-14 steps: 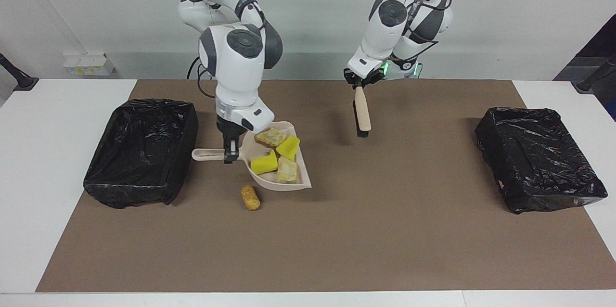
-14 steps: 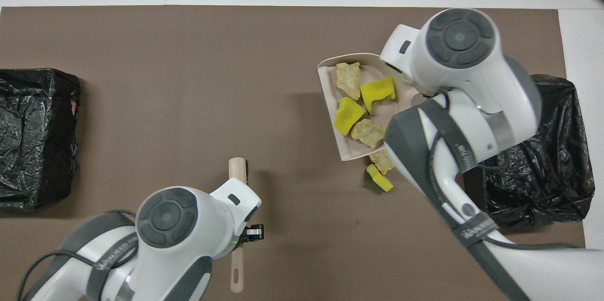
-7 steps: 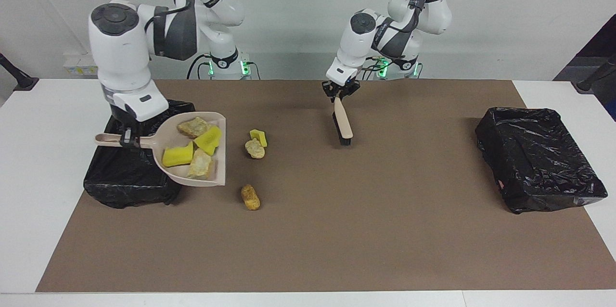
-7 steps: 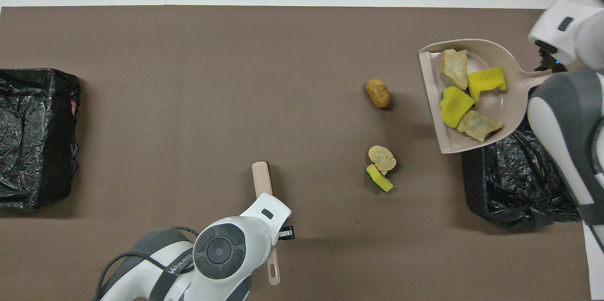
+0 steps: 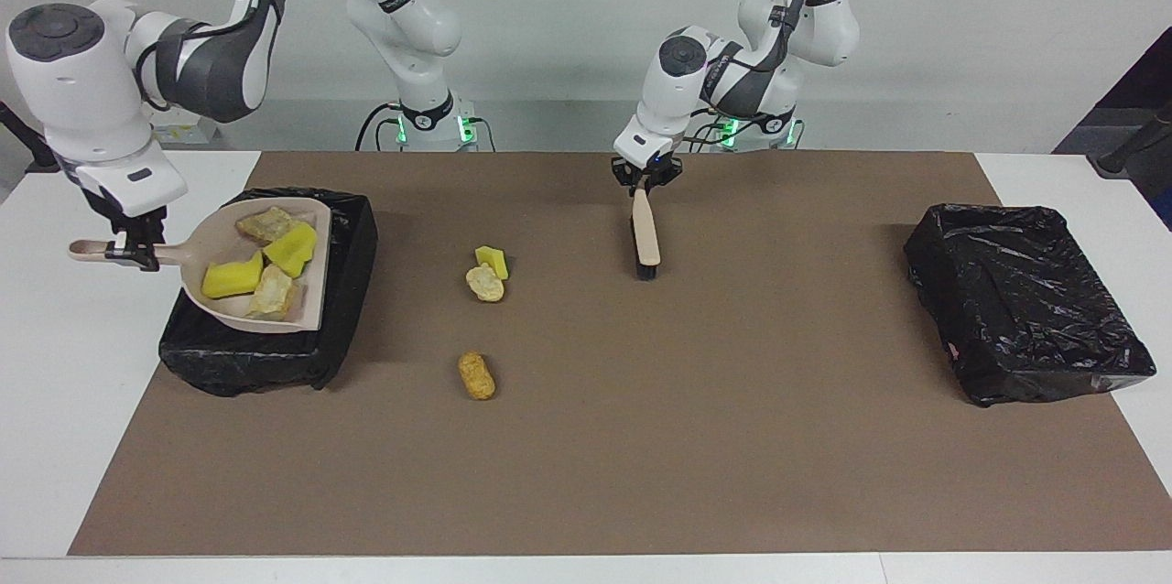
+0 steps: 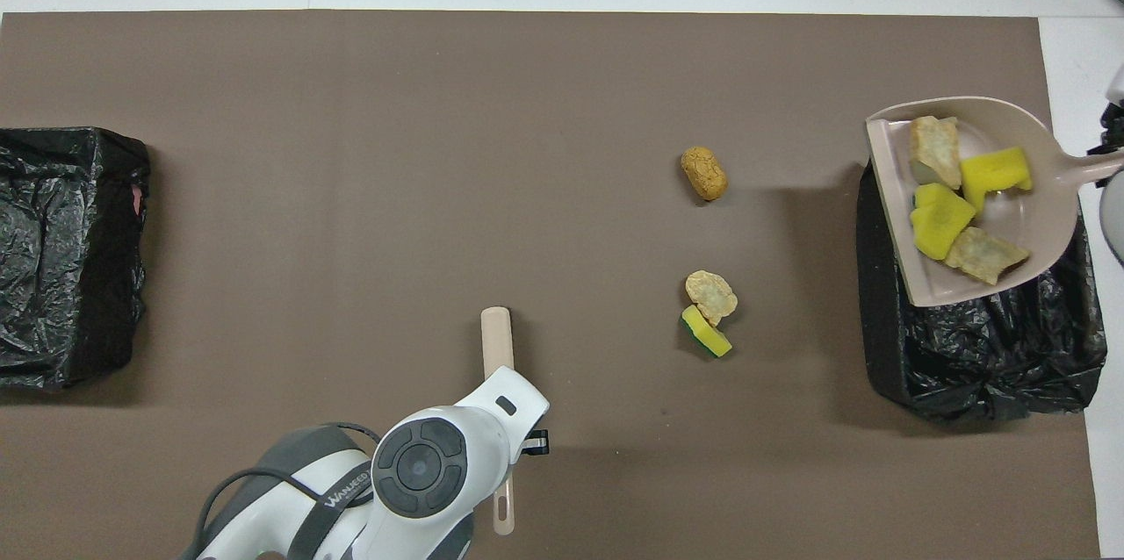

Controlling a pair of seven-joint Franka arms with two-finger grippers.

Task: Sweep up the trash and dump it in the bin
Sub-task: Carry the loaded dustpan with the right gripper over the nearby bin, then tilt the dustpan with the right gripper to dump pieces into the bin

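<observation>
**Facing view and overhead view: dustpan held over a bin**

Facing view: the right gripper [image 5: 131, 247] is seen clamped on the handle of the dustpan [image 5: 311, 291], which is held over the bin [image 5: 352, 241] at the right arm's end of the table. Four scraps are carried in the pan: two yellow sponges [image 5: 232, 278] and two tan lumps [image 5: 272, 295]. Three scraps are left on the brown mat [image 5: 641, 438]: a small yellow piece [image 5: 492, 260] touching a pale lump [image 5: 484, 283], and an orange lump [image 5: 476, 375] lying farther from the robots, apart from that pair. The left gripper [image 5: 646, 182] is closed on the handle of the brush [image 5: 646, 234], whose bristle end is pointed down at the mat near the middle of the table. A second bin [image 5: 1025, 300] is set at the left arm's end.

Overhead view: the dustpan [image 6: 1049, 222] is shown above the bin [image 6: 983, 358], its open edge turned toward the table's middle, with the four scraps [image 6: 941, 219] grouped inside. The right gripper is cut off at the picture's edge. The orange lump [image 6: 703, 173], the pale lump [image 6: 711, 295] and the yellow piece [image 6: 706, 332] are seen on the mat [image 6: 351, 191], between the brush [image 6: 497, 341] and the bin. The left gripper is hidden under its own arm. The second bin [image 6: 70, 253] is seen at the table's left-arm end.
</observation>
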